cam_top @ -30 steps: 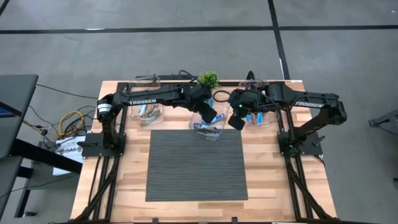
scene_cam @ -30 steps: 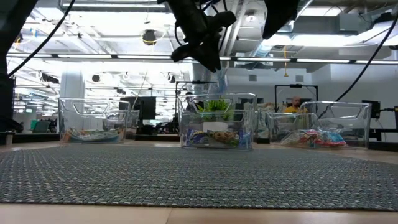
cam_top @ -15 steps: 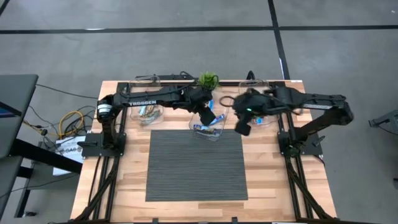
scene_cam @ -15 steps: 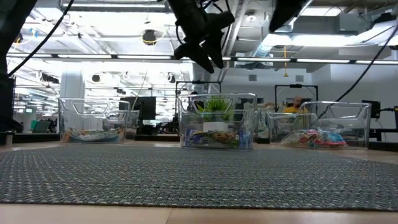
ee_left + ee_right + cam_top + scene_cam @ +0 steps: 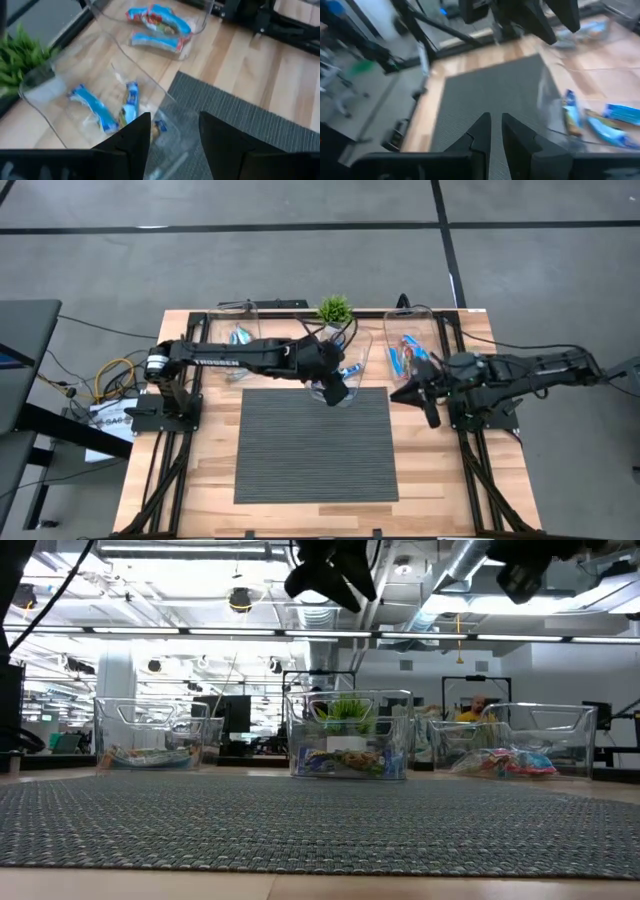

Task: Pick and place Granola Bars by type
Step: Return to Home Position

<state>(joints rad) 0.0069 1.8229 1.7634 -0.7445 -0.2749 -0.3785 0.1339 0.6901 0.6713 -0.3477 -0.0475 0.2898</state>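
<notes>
Released left tool [image 5: 331,390] is partly covering the clear plastic middle tub's [image 5: 366,350] blue foil-wrapped bars [image 5: 95,107]; clenched right tool [image 5: 430,405] is still moving away at three o'clock.

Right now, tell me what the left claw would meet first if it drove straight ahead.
Likely the clear wall of the middle bin, then the granola bars inside it; depth is hard to judge. The left claw hangs open above it; right claw is still drawing aside.
</notes>
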